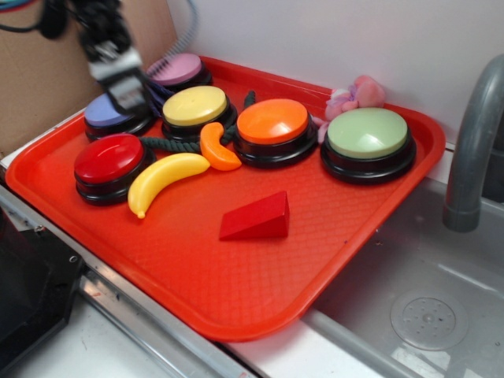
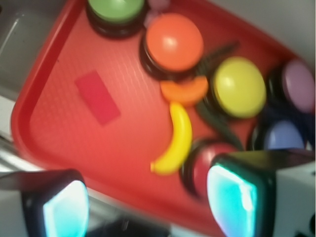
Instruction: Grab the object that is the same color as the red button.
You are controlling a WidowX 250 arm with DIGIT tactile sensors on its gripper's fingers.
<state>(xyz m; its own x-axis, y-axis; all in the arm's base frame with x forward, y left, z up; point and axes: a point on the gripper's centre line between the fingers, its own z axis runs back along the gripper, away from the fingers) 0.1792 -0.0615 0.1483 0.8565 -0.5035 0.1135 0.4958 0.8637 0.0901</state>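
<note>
The red wedge block (image 1: 256, 217) lies on the red-orange tray (image 1: 197, 276), near its middle front; it also shows in the wrist view (image 2: 97, 97) at upper left. The red button (image 1: 108, 160) stands at the tray's left side; in the wrist view (image 2: 200, 163) my right finger partly hides it. My gripper (image 1: 126, 96) hangs high over the tray's back left, above the blue button, far from the wedge. In the wrist view my gripper (image 2: 148, 205) is open and empty, its fingers wide apart.
Blue (image 1: 110, 112), pink (image 1: 178, 69), yellow (image 1: 194, 106), orange (image 1: 272, 123) and green (image 1: 367, 134) buttons stand on the tray. A toy banana (image 1: 163, 178), an orange slice (image 1: 216, 148) and a dark rope lie among them. A sink (image 1: 425, 307) and grey faucet (image 1: 472, 134) are at right.
</note>
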